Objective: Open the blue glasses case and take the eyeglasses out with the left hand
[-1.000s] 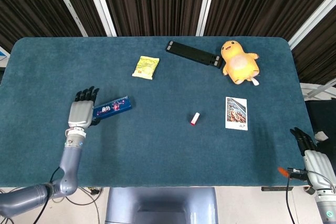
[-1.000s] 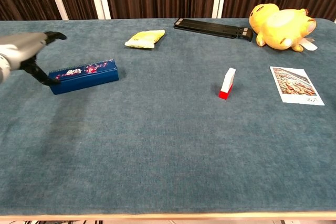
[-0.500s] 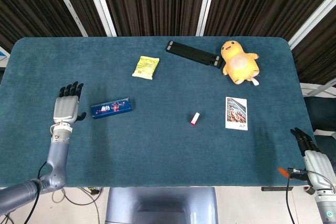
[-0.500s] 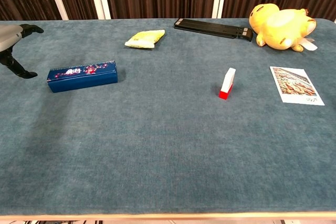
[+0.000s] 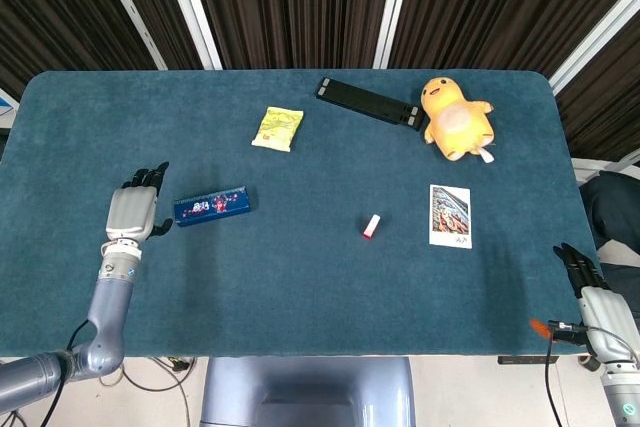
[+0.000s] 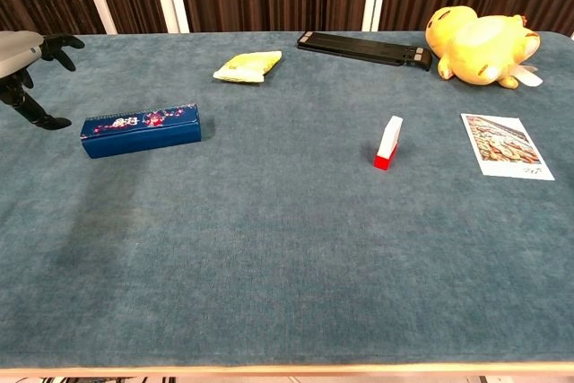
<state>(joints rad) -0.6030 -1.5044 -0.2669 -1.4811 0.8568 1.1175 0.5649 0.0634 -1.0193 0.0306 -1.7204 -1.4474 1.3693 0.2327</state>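
Your left hand (image 5: 130, 213) sits at the far left of the tabletop (image 5: 300, 287), palm down, fingers (image 5: 150, 176) spread and released, holding nothing. It is just beside the left end of the blue glasses case (image 5: 211, 205) but not touching it. The case lies closed and flat on the tabletop, its long axis running left to right, with the right end tilted slightly away from you in the head view.

The chest view shows only part of that hand at its left edge, with a dark thumb tip reaching down toward the cloth short of the case; the arm behind it appears only from above. The chest view also shows the case's front wall and its patterned lid, which the head view flattens.

Farther right and toward the back lies a yellow snack packet (image 5: 277, 128), then a black bar (image 5: 368, 102) set at a slant. A small red-and-white stick (image 5: 371, 226) stands near the middle. A yellow plush duck (image 5: 455, 118) lies at the back right, with a photo card (image 5: 450, 215) in front of it.

Your right hand (image 5: 598, 297) rests off the tabletop's right edge, fingers extended and empty, seen only in the head view.
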